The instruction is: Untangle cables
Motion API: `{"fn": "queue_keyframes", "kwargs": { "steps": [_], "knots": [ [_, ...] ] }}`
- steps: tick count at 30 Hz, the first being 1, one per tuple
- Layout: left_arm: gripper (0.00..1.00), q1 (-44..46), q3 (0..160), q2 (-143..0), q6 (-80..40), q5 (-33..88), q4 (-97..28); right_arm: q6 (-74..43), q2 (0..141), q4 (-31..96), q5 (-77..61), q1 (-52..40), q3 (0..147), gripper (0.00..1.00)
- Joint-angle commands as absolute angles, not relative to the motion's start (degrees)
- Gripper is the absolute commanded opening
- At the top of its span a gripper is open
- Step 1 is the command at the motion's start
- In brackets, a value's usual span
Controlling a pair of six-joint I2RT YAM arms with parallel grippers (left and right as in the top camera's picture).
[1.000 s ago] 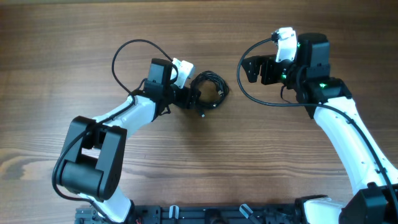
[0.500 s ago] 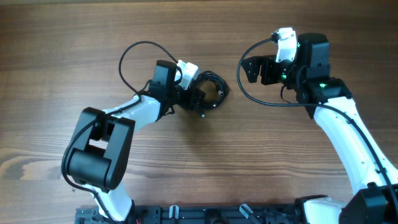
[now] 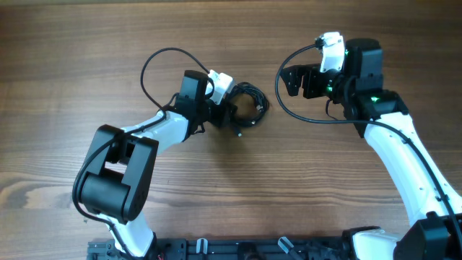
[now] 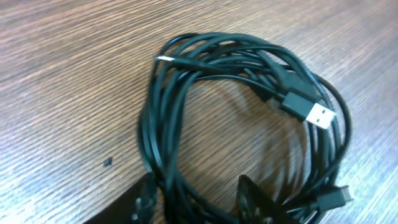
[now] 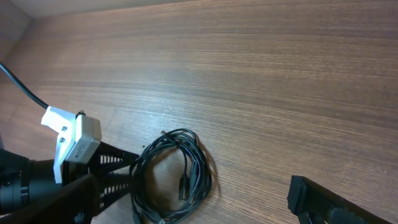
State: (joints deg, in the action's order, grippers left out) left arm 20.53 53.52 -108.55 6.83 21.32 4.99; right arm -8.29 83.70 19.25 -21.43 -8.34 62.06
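The cables (image 3: 256, 92) lie as one small black coil on the wooden table, with plug ends showing inside the loops. In the left wrist view the cables (image 4: 161, 124) fill the frame, a USB plug (image 4: 311, 112) on the right. My left gripper (image 3: 232, 115) sits at the coil's near-left side. Its two fingers (image 4: 144, 202) straddle a bundle of strands, with bare wood still showing beside the bundle, so my left gripper (image 4: 199, 200) is still closing. My right gripper (image 3: 292, 79) hovers open to the right of the coil. From that wrist the cables (image 5: 200, 163) lie below my right gripper (image 5: 193, 208).
A thick black arm cable (image 3: 155, 61) loops over the table behind the left arm. Another arm cable (image 3: 289, 112) curves below the right gripper. A black rail (image 3: 238, 249) runs along the near table edge.
My left gripper has slid a little to the right into the coil and its jaws have narrowed around the strands. The coil has shifted slightly right. The right arm has not moved.
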Motion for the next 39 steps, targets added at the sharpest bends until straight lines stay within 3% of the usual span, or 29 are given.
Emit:
{"fn": "queue_keyframes", "kwargs": {
  "steps": [1,10,16,27,39],
  "knots": [
    [0.38,20.80,54.37,-109.21,5.54,19.40,5.15,-8.12,84.64,19.14,-21.93,-8.56,61.58,1.00],
    [0.37,20.80,54.37,-109.21,5.02,19.40,5.15,-8.12,84.64,19.38,-21.93,-8.56,61.58,1.00],
    [0.04,20.78,55.20,-109.14,2.24,19.44,5.15,-8.12,84.64,19.38,-21.93,-8.56,61.58,1.00],
    [0.04,20.78,57.39,-105.84,0.91,19.46,4.71,-8.10,84.64,20.40,-20.14,-8.56,61.58,1.00],
    [0.04,20.78,57.45,-90.85,0.78,19.51,2.52,-8.16,84.68,22.35,-20.27,-8.62,61.58,1.00]
  ]
}}
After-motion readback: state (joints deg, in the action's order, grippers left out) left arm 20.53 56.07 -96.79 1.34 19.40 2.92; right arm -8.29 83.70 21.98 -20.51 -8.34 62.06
